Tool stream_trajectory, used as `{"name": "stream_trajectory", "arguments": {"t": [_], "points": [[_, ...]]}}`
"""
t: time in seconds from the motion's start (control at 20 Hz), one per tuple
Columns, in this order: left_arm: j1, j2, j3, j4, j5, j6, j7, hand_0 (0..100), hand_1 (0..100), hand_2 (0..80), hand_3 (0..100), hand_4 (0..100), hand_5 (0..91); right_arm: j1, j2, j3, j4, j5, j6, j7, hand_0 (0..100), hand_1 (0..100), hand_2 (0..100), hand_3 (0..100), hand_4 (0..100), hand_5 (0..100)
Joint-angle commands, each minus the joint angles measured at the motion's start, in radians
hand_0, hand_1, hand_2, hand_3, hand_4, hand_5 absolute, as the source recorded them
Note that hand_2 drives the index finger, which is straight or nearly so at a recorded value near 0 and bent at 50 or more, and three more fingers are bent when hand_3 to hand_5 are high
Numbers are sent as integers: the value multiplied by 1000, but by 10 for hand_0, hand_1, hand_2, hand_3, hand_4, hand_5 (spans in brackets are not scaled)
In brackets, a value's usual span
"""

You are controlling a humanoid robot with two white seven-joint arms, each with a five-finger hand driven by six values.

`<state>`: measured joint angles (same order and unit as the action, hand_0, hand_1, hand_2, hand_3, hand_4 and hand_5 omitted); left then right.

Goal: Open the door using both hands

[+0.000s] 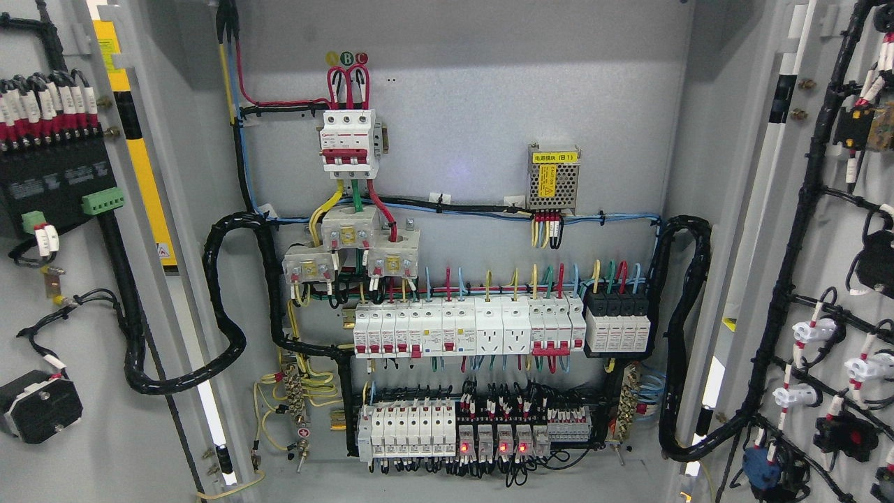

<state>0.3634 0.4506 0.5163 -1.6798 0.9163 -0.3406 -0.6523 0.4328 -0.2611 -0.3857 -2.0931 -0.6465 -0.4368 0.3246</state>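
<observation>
Neither robot hand was to be seen in the head view, so the state of the fingers could not be told. Nearest to the camera, the left door (77, 293) and the right door (831, 279) were found swung wide open, their inner faces carrying black wire bundles and small components. Between them, farther back, the cabinet's back panel (475, 105) was exposed, with a main breaker (348, 140), a power module (553, 178), a breaker row (468, 328) and relays with red lights (492, 441). The opening was judged as done; if any step remained, the arms should be kept clear of live wiring.
</observation>
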Motion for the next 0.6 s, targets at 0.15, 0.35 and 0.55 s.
{"name": "stream_trajectory", "arguments": {"t": [0.15,0.35,0.55], "points": [[-64,157,28,199,38,8,-53,0,0,0,0,0,0,1,0,-51,2,-2,1,1,202,121,0,0,0,0],[-72,171,28,221,38,8,-66,0,0,0,0,0,0,3,-16,-55,2,-4,3,1,201,122,0,0,0,0],[-72,174,30,238,38,8,-66,0,0,0,0,0,0,4,-17,-61,4,-4,3,1,201,123,0,0,0,0]]}}
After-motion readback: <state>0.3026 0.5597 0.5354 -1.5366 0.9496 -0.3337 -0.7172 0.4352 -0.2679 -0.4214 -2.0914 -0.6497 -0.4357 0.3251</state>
